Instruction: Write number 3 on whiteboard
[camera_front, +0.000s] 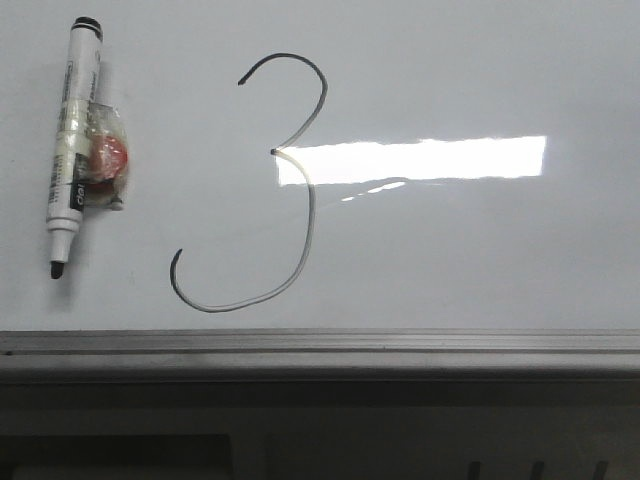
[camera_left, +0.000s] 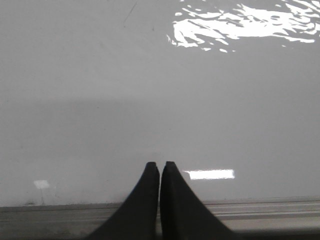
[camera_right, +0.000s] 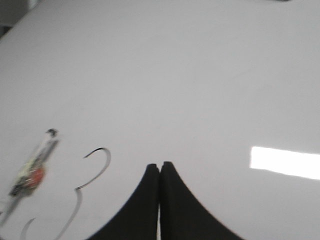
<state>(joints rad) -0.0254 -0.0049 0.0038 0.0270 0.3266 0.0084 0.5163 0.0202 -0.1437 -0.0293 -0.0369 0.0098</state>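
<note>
A thin dark number 3 (camera_front: 300, 215) is drawn on the glossy whiteboard (camera_front: 480, 70), with a small upper curve and a wide lower hook. The right wrist view shows the same number 3 (camera_right: 80, 192) off to one side of my right gripper (camera_right: 160, 164), which is shut with nothing between its black fingers. My left gripper (camera_left: 160, 164) is also shut and empty, hanging over bare whiteboard (camera_left: 100, 100) just past the grey edge rail (camera_left: 275, 210). Neither gripper shows in the front view.
A marker (camera_front: 72, 140) lies uncapped at the board's left, tip toward the rail, with a crumpled wrapper and something red taped to its side. The grey metal rail (camera_front: 320, 345) runs along the near edge. A bright rectangular reflection (camera_front: 420, 157) crosses the board.
</note>
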